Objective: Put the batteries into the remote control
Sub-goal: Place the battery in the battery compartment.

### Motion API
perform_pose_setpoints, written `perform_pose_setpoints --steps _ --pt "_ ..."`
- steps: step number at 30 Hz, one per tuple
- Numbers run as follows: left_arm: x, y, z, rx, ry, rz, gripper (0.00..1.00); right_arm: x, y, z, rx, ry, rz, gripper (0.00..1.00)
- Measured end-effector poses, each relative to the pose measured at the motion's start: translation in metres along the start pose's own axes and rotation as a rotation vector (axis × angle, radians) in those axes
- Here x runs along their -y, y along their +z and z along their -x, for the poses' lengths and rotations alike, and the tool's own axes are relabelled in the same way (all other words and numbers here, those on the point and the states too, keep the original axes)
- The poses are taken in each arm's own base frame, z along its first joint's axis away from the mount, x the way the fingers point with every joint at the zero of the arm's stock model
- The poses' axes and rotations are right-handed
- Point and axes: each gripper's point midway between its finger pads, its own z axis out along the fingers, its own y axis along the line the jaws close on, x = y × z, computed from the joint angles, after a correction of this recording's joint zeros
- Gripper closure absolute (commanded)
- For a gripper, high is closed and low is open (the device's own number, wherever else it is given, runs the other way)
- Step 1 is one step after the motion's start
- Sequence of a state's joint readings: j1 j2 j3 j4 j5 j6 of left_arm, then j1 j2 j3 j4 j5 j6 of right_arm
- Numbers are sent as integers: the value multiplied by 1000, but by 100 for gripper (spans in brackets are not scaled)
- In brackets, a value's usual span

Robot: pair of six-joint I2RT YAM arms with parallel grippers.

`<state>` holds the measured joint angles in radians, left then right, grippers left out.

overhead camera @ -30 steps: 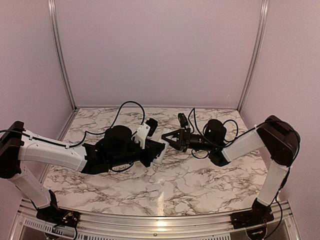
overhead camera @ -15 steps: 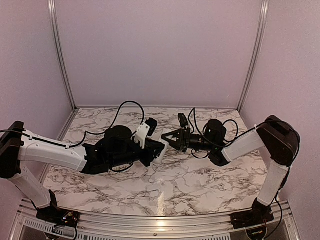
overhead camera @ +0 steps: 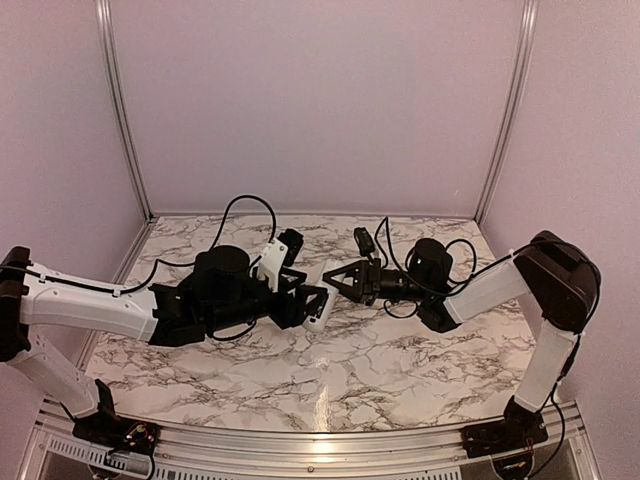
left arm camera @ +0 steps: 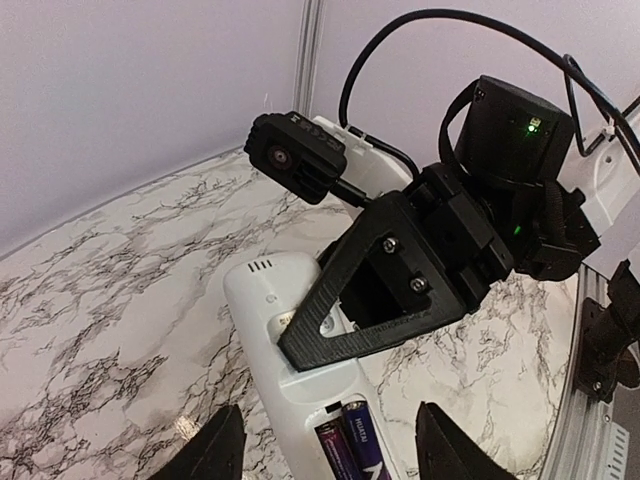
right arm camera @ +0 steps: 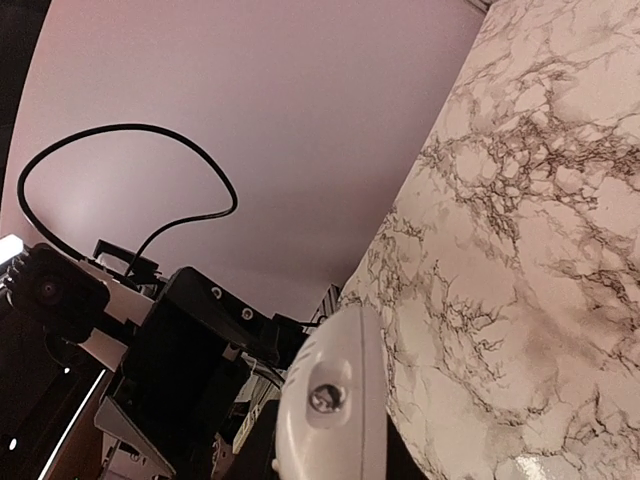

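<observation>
A: Entry one, remote control (left arm camera: 262, 295). Position?

B: Middle of the left wrist view, running down to the bottom edge. The back face is up, with vent slots toward the top and the battery bay (left arm camera: 318, 418) uncovered at the lower end. It is held in the air, well clear of the marble table (left arm camera: 100, 300).

A: Entry two, batteries (left arm camera: 345, 445).

B: Two, side by side, lying in the bay at bottom centre. Both appear seated. No cover in view.

A: Entry three, right gripper (overhead camera: 332, 281).

B: Clamped across the remote's upper half, reaching in from the right of the overhead view. Purpose, by my reading: to pin the body steady and keep the bay facing up and unobstructed.

A: Entry four, left gripper (left arm camera: 330, 430).

B: Released. Its fingers (left arm camera: 220, 450) stand either side of the bay end, at lower left and lower right of its own view, with table showing in the gaps. Probably spread so as not to disturb the seated cells.

A: Status?

B: Loading looks done, judging from the full bay. A cover, if there is one, is not yet fitted.
</observation>
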<state>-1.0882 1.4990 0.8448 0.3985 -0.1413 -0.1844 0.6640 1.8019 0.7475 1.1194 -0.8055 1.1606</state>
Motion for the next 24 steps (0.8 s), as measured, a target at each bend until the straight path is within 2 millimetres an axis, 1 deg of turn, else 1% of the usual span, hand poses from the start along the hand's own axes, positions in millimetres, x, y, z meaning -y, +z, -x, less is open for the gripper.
perform_pose_setpoints --steps 4,7,9,12,16,20,24 --pt "0 -16 14 8 60 -3 38 4 0 -7 -32 -14 -11 100" --pt "4 -28 18 -10 148 -33 37 6 0 -13 -64 -25 -14 100" --pt "8 -36 17 -30 221 -64 38 9 -1 -18 -87 -29 -19 100" --pt "15 -43 10 -66 328 -119 42 15 -2 -26 -129 -30 -34 100" --pt "20 -46 -11 -150 471 -182 47 21 -1 -39 -182 -30 -48 100" --pt "28 -47 -25 -212 584 -241 59 21 1 -45 -209 -36 -49 100" --pt "38 -45 -35 -240 668 -287 64 20 3 -49 -223 -37 -49 100"
